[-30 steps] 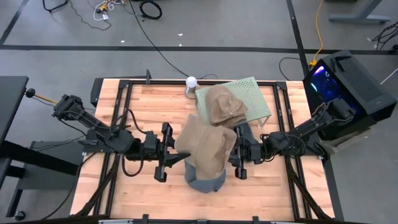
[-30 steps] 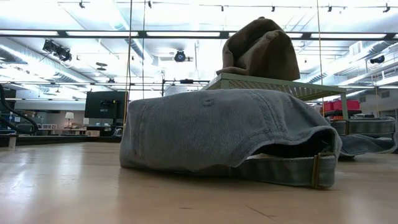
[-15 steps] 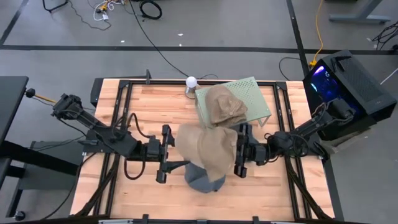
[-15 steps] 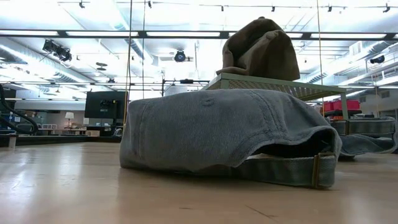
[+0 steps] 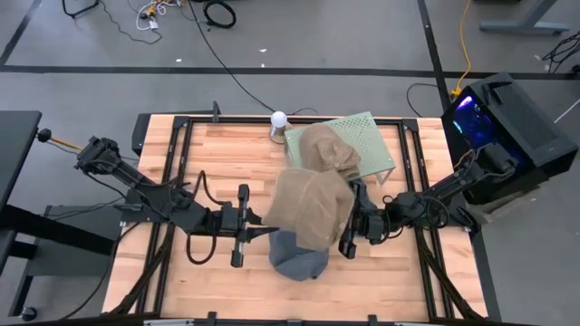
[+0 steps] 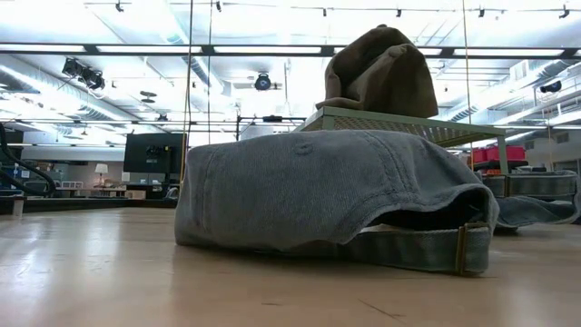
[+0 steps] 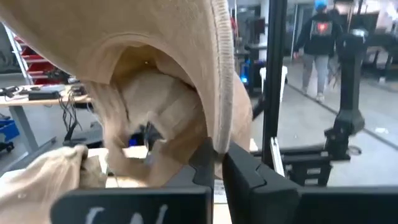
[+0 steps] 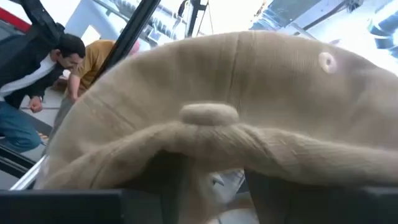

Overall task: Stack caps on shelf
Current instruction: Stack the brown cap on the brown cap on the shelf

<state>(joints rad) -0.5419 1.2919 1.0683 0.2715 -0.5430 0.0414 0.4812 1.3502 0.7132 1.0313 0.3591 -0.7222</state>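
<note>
While the low view misses it, both claws pinch a raised tan cap (image 5: 311,208) overhead.

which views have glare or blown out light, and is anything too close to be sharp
Low view: ceiling lights blow out white behind the shelf, while the grey cap stays sharp. Right wrist view: bright ceiling glare, and the tan cap looms soft. Left wrist view: the cap's edge is blurred.

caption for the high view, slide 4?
Both hands, left hand and right hand, hold a tan cap near the shelf.
</note>
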